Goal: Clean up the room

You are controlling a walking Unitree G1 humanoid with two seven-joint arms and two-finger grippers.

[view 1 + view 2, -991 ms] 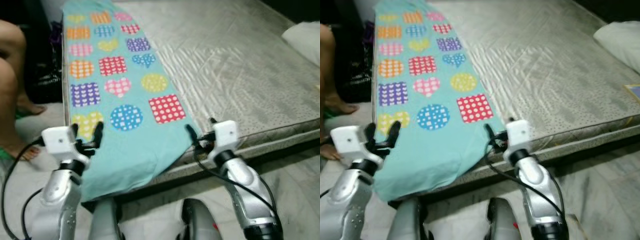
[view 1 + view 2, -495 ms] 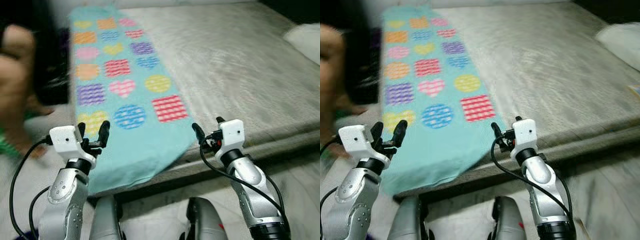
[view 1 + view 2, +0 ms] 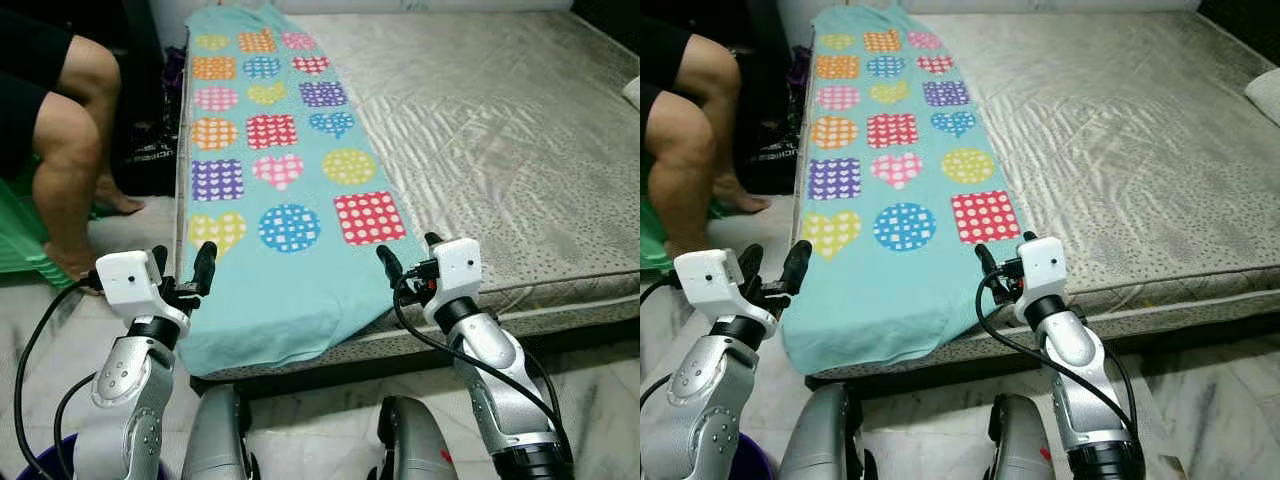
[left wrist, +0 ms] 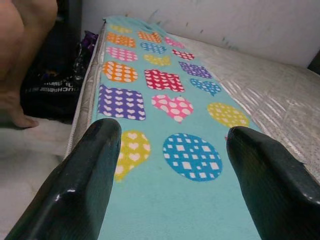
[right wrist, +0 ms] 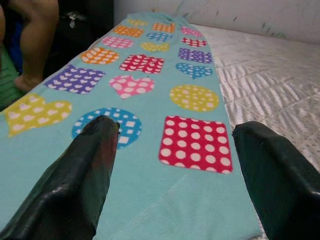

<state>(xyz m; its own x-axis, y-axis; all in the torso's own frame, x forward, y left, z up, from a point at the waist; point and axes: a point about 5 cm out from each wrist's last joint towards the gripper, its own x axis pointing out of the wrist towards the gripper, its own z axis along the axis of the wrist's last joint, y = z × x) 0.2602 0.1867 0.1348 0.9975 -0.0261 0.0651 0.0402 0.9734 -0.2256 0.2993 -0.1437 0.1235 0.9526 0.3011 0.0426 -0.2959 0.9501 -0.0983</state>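
A long teal blanket (image 3: 285, 180) printed with coloured squares, hearts and dotted circles lies folded along the left side of the grey mattress (image 3: 500, 140). Its near end hangs a little over the mattress edge. My left gripper (image 3: 183, 266) is open and hovers at the blanket's near left edge, with nothing between its fingers (image 4: 75, 185). My right gripper (image 3: 408, 256) is open too, just off the near right corner of the blanket, fingers (image 5: 82, 185) pointing along the cloth (image 5: 190, 105). Neither gripper touches the blanket.
A person's bare legs (image 3: 65, 130) are at the left, seated on a green chair (image 3: 18, 240). A black bag (image 3: 150, 150) stands between the legs and the bed. A white pillow (image 3: 1266, 95) lies at the far right. A purple tub rim (image 3: 740, 452) shows by my left side on the marble floor.
The head camera has shifted and the blur has gone, so more of the person and bed's left side shows. Both grippers stay open at the blanket's near end.
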